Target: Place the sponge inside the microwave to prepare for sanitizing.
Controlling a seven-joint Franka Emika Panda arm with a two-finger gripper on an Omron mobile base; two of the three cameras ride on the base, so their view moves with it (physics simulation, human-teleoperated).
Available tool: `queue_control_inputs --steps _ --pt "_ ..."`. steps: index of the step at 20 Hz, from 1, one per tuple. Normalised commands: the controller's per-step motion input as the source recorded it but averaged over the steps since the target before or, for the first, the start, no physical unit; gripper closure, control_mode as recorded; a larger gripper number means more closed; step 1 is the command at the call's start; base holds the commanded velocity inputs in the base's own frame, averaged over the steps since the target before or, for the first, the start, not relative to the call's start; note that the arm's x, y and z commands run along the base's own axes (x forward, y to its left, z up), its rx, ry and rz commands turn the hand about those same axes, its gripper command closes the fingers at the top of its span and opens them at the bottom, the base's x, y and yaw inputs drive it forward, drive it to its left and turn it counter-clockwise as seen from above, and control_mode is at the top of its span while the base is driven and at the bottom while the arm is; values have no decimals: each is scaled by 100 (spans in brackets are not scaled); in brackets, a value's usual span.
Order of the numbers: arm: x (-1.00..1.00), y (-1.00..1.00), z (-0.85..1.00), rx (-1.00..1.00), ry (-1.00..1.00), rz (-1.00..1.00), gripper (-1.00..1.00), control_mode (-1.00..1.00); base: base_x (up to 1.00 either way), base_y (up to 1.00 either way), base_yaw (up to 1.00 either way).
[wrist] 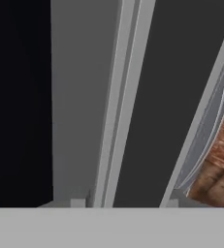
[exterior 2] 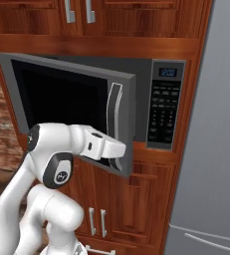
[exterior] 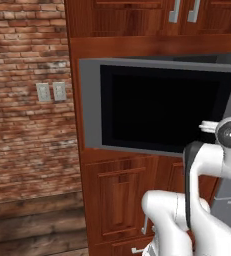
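While I watch from the left base view, the microwave (exterior: 162,107) sits built into the wood cabinets (exterior: 117,200) with its black glass door (exterior: 157,107) swung partly open and the white arm reaching toward its right edge. From the right base view the gripper (exterior 2: 117,158) sits at the door's lower free edge at the lower part of the curved handle (exterior 2: 115,107), jaws wide apart with nothing visibly held; the door looks stiff and hinged, best pulled by that handle. Along the hand view I see the door's edge close up, and no sponge anywhere.
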Motion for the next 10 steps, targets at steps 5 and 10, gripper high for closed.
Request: queue_control_inputs --steps 5,10 --pt "-8 3 -2 0 0 -2 -100 -100 0 0 0" --pt "-4 -3 0 0 0 0 -100 -100 0 0 0"
